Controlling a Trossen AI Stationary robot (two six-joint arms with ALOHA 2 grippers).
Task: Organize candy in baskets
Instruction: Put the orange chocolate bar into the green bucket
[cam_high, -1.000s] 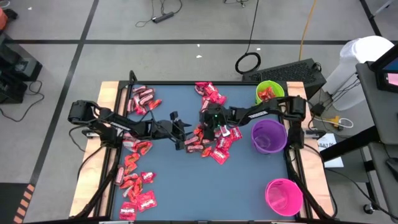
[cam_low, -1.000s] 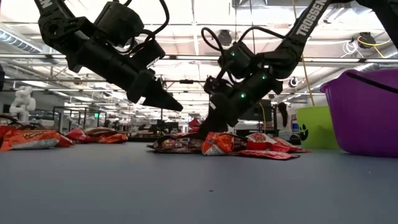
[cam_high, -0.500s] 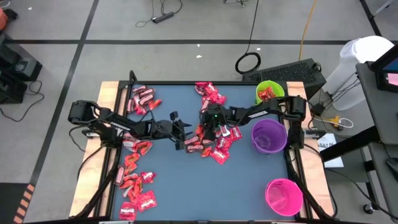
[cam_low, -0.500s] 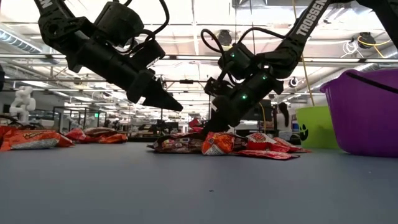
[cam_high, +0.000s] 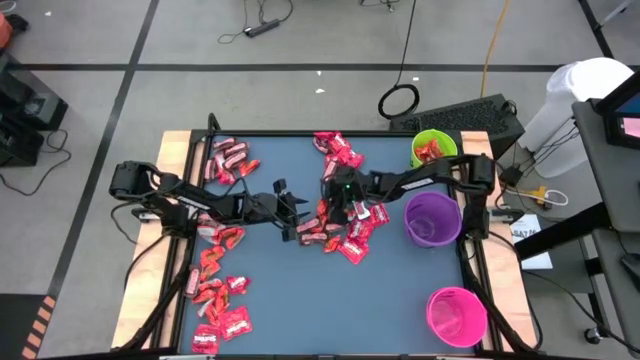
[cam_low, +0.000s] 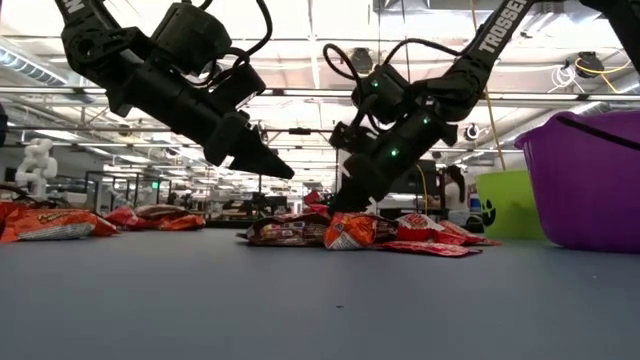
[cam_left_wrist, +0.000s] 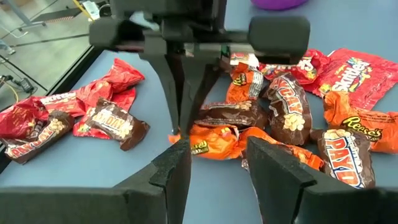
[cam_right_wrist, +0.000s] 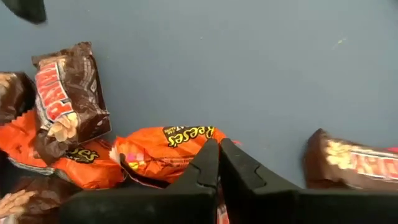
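I'm logging 3 baskets along the desk right edge: lime green basket at the far corner w/ candy showing inside, purple basket mid-edge, pink basket at the near corner.

Candy: I'm seeing 4 loose groups, exact pcs too many to count. Far-left cluster, far-centre cluster, centre pile, near-left strip running along the left edge.

Right tool is sitting on the centre pile, fingers pressed together, tips at an orange Reese's pack; whether the wrapper is pinched, I can't tell. Left tool is hovering just beside the pile's left side, fingers standing apart, nothing between them, raised off the desk in the low view.

Both tools are nearly meeting mid-desk, so little room between them. Open room: I'm seeing bare blue surface across the near-centre and between pile and pink basket; also a bare patch far-centre-left.
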